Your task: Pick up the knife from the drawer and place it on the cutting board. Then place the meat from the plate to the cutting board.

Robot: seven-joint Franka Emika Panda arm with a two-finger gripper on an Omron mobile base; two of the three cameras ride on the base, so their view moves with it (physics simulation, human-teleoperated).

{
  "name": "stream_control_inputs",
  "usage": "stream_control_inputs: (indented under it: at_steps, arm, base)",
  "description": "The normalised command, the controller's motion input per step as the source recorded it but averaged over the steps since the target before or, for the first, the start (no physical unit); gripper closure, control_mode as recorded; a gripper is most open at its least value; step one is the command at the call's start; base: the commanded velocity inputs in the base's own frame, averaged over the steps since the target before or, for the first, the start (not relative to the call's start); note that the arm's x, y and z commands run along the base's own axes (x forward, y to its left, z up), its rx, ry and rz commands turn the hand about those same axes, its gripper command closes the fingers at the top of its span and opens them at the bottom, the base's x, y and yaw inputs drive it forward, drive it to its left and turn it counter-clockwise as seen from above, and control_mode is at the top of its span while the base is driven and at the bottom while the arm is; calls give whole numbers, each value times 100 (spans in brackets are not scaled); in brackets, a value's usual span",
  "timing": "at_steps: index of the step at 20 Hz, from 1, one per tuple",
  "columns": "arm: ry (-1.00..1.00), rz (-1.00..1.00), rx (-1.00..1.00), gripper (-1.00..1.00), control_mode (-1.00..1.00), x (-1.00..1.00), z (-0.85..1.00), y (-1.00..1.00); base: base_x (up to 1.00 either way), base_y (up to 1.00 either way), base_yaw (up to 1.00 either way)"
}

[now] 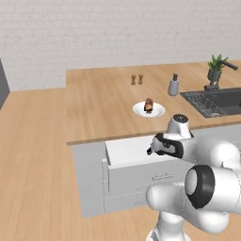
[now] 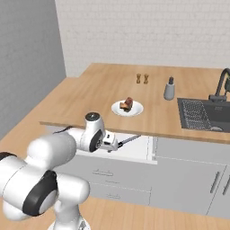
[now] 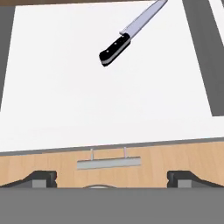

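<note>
Gripper [image 3: 112,177], jaws spread wide and empty, above drawer [image 3: 52,96]; knife [image 3: 131,33] near its far edge.

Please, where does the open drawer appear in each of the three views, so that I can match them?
Left base view: the drawer is at the centre, under the counter edge.
Right base view: the drawer is at the lower centre, pulled out.
Hand view: the drawer has its white inside across the upper part.
Shared landmark: the bar handle just below its front.
</note>
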Motion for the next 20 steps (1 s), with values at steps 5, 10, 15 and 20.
stream_control_inputs:
  at_steps: [5,10,15,20]
  arm:
    - [3,0,0,-100,-100,42,-33,0]
    - [5,0,0,-100,-100,43,-32,0]
    - [8,0,0,-100,-100,33,-31,0]
    - [9,4,-2,-100,-100,-3,-39,0]
  base:
    - [0,0,0]
    - [0,0,0]
    - [0,0,0]
    - [0,0,0]
